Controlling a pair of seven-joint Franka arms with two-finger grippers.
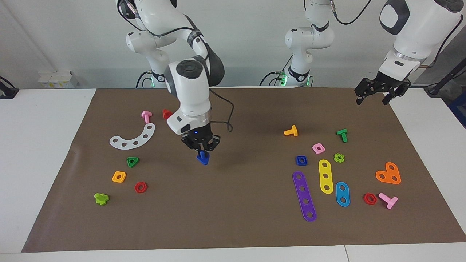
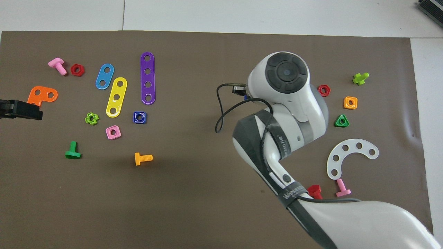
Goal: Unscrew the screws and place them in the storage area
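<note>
The right gripper (image 1: 201, 150) pinches the dark-blue bolt (image 1: 202, 158) above the middle of the brown paper sheet (image 1: 233, 225), lifted, probably for carrying to loose parts. Its matching blue square nut (image 1: 301, 160) lies apart toward the left arm's end. The left gripper (image 1: 378, 95) waits, fingers wide, over that end's edge.

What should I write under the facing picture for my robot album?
Right gripper carries a small dark-blue plastic bolt above the brown paper sheet; left gripper waits, open.

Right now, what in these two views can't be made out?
- Blue bolt: overhead view, almost all hidden under the right arm; only the facing view shows it held in the right tool.
- Whether the bolt touches the paper: facing view, cannot tell.
- Left tool: overhead view, cut off by the edge.
- Red bolt: partly hidden by the right arm in both views.
</note>
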